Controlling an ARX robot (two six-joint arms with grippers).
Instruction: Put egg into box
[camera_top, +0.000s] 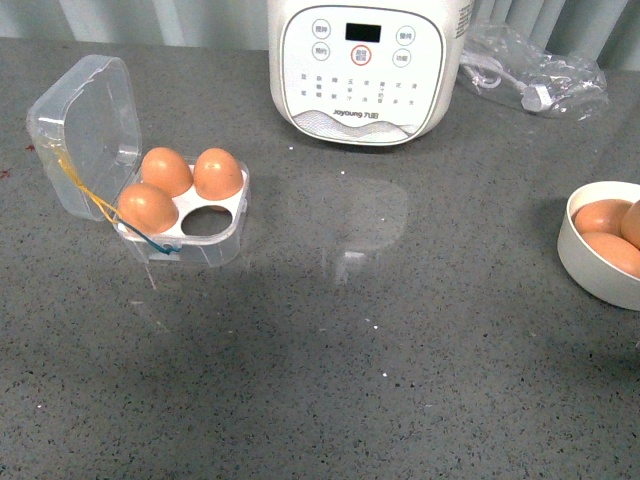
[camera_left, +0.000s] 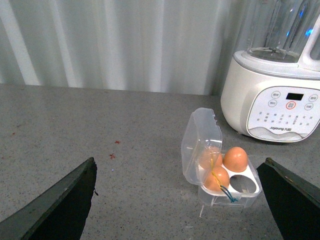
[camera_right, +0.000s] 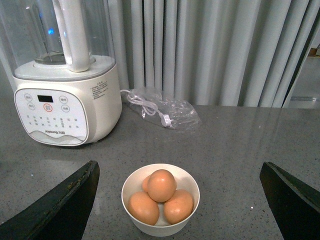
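The box (camera_top: 185, 215) stands open with its lid (camera_top: 85, 135) raised on its far-left side, walling off that approach. Three cells hold eggs (camera_top: 166, 170). The empty cell (camera_top: 205, 222), at the box's near-right corner, is open from above and from the right. In front of the box and to its right the surface (camera_top: 400, 340) lies free as far as the bowl (camera_top: 585, 270) at the right edge. Behind the box to the right the blender base (camera_top: 365, 70) stands tall, with a plastic bag (camera_top: 535, 70) beyond it.
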